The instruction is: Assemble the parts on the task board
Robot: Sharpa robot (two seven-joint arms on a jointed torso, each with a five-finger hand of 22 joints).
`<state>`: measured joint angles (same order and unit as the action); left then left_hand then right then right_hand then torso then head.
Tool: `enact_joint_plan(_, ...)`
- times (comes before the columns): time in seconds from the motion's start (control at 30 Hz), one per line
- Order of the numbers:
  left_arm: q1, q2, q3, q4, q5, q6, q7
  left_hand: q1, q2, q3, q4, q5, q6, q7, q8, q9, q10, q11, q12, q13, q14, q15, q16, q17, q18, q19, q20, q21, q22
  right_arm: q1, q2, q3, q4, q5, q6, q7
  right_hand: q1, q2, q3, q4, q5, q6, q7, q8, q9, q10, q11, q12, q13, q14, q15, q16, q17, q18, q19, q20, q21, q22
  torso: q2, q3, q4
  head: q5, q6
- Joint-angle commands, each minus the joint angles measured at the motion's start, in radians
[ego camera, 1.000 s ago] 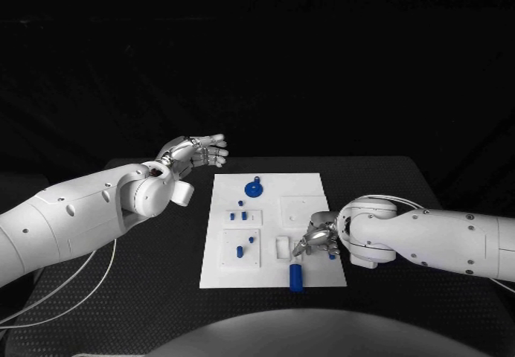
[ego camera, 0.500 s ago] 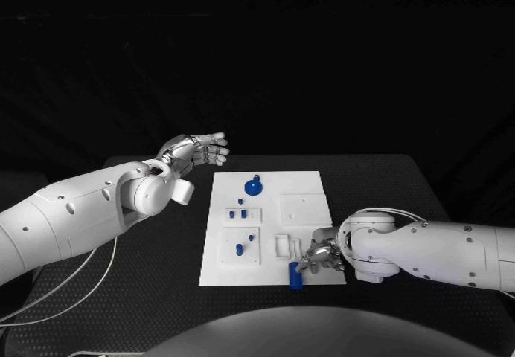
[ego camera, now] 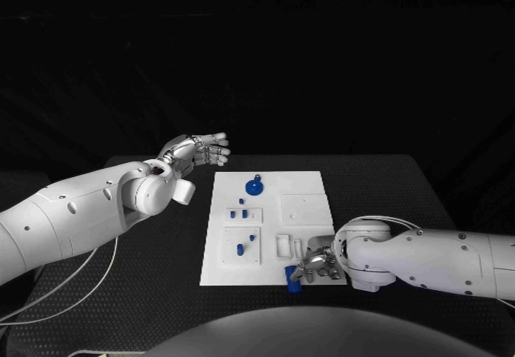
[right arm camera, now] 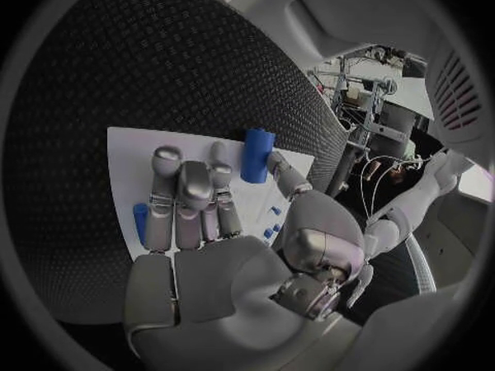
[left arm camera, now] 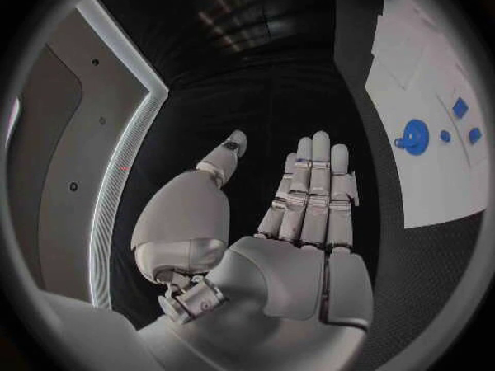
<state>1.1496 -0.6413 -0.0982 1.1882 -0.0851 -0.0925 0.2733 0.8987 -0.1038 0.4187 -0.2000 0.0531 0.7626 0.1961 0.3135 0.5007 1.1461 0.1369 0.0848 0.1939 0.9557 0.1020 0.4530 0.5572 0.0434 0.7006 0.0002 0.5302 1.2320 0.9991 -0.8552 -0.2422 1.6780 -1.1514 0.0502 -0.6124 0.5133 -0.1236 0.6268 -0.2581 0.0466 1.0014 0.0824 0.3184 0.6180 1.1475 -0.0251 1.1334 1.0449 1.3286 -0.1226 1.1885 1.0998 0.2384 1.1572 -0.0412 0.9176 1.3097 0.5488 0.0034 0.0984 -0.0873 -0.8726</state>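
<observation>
Covering the table (ego camera: pixel 161 290) is a black textured mat, and the white board (ego camera: pixel 303 223) lies in its middle, long side running away from the robot; beyond the far edge everything is dark. The right hand (ego camera: pixel 313 265) sits low over the board's near right corner, fingers bent and thumb over a blue cylinder (ego camera: pixel 293 276) that pokes past the board's near edge. From the right wrist, the cylinder shows between the thumb and the fingers (right arm camera: pixel 186 198); whether the hand truly grips it cannot be told. The left hand (ego camera: pixel 197 153) is raised off the board's far left corner, fingers straight and side by side, holding nothing. A blue round knob (ego camera: pixel 253 188) stands on the board's far part, with small blue pegs (ego camera: pixel 242 214) nearer
</observation>
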Motion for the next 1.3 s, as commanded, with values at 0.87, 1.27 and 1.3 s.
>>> enact_joint_plan(0.87,0.001,0.005,0.0,0.002,-0.007,0.016,-0.006,-0.002,0.008,-0.001,-0.005,-0.003,-0.004,0.0,0.007,-0.002,-0.006,-0.001,-0.004,-0.001,-0.004,0.005,-0.008,0.004,0.02,-0.001,0.007,-0.007,0.002,-0.022,0.074,0.0,-0.009,-0.23,-0.015,0.002,0.024,-0.012,0.019,-0.023,0.002,0.018,0.0,-0.008,-0.003,0.011,-0.004,-0.01,0.004,0.002,-0.01,0.008,-0.006,0.023,0.004,-0.006,0.006,0.004,0.0,0.0008,0.0,0.0,0.0)
enact_joint_plan(1.27,0.001,0.007,0.0,0.002,-0.009,0.016,-0.012,-0.002,0.009,-0.001,-0.005,-0.003,-0.005,0.0,0.007,-0.002,-0.007,-0.001,-0.004,-0.001,-0.004,0.005,-0.008,0.005,0.021,0.0,0.007,-0.007,0.003,-0.022,0.096,0.0,-0.018,-0.295,0.07,-0.002,-0.022,0.026,-0.03,-0.033,0.002,0.02,0.001,-0.016,-0.004,0.01,-0.003,-0.014,0.008,-0.002,-0.009,0.011,-0.009,0.023,-0.002,-0.002,0.007,0.005,0.0,0.001,-0.0006,-0.001,0.0)
enact_joint_plan(1.3,0.001,0.007,0.0,0.002,-0.01,0.017,-0.013,-0.002,0.009,-0.001,-0.005,-0.003,-0.005,0.0,0.007,-0.002,-0.007,-0.001,-0.004,-0.001,-0.004,0.005,-0.008,0.005,0.021,0.0,0.007,-0.007,0.003,-0.022,0.096,0.0,-0.018,-0.299,0.076,-0.002,-0.021,0.031,-0.041,-0.034,0.002,0.02,0.0,-0.017,-0.004,0.009,-0.003,-0.014,0.009,-0.003,-0.009,0.012,-0.009,0.023,-0.004,-0.002,0.008,0.006,0.001,0.0011,-0.0006,-0.001,0.0)
